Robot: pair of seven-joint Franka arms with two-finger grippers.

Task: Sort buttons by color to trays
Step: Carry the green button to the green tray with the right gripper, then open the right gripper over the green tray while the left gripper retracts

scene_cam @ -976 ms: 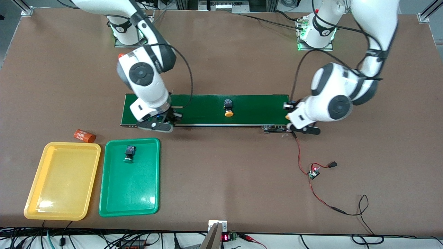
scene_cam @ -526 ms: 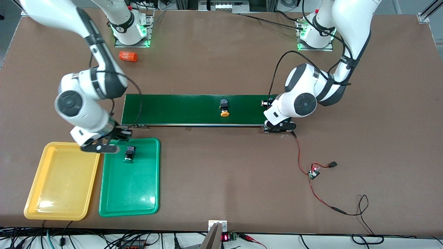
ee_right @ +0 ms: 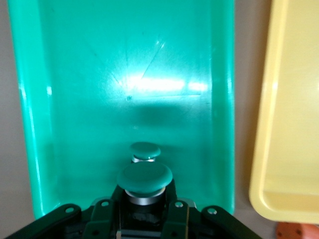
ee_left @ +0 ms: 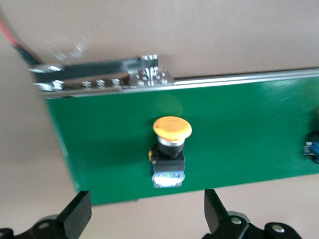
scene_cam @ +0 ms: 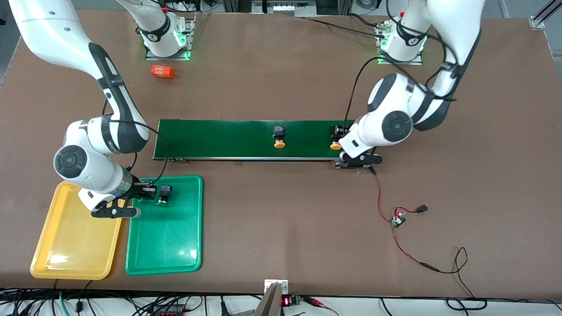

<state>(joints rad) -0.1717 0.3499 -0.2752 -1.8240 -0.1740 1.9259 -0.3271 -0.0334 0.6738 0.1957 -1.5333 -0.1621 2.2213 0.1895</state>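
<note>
Swinging away from the belt (scene_cam: 219,138), the right gripper (scene_cam: 151,192) now hangs low over the end of the green tray (scene_cam: 167,245) farthest from the front camera. Its fingers are clamped on a green-capped button (ee_right: 144,177). A second green button (scene_cam: 164,194) already lies in that tray, just beside and below the held one.

At the belt's end toward the left arm, the left gripper (ee_left: 145,199) has spread its fingers wide, having been closed a moment ago. A yellow-capped button (scene_cam: 336,144) now lies free on its side on the belt beneath them, touched by neither finger. The other yellow button (scene_cam: 278,139) has drifted along the belt toward the right arm's end and now sits about midway.

For the task, this looks like a feed-and-sort rhythm. The left arm has just put a new button on the belt, and the right arm is about to deliver the second green one. Letting go here should land it in the correct tray, though it may knock the button already lying there. The yellow tray (scene_cam: 70,245) holds no button yet, so both yellow buttons remain to be sorted.
</note>
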